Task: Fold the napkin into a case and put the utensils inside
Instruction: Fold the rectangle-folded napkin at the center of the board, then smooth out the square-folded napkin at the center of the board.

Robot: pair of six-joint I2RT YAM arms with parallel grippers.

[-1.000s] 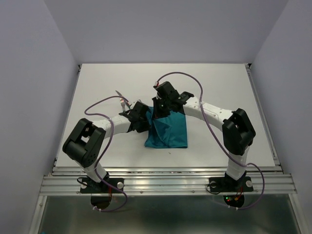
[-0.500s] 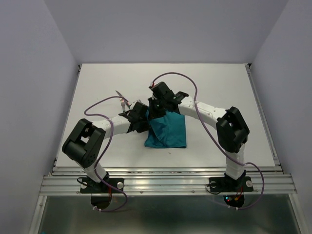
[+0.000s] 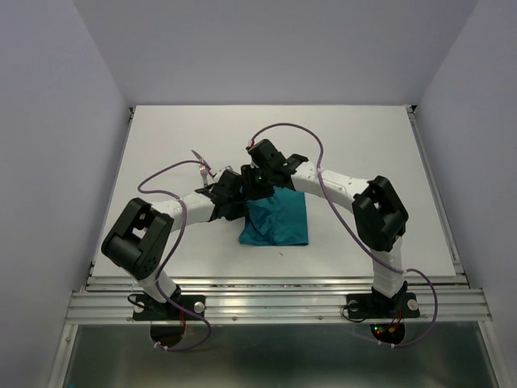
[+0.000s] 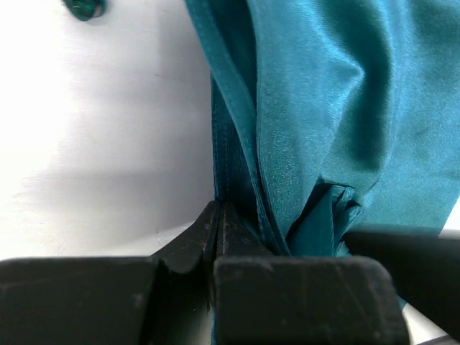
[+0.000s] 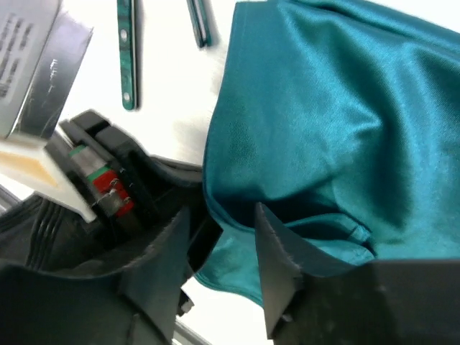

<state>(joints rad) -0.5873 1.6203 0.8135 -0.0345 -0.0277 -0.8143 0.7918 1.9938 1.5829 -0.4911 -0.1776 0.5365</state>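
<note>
White table, arms converged over napkin

A lab test cell: bare white table, plain lilac walls, aluminium rail.

Both arms bent inward, wrists nearly meeting mid-table; left gripper clamped, right gripper apparently parted.

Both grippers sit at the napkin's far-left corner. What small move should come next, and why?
Probably the right gripper lets go of its fold and backs away. The left gripper is shut on the napkin edge, pinning it, while the cloth is bunched and not yet flat. The utensils wait on the table.
</note>
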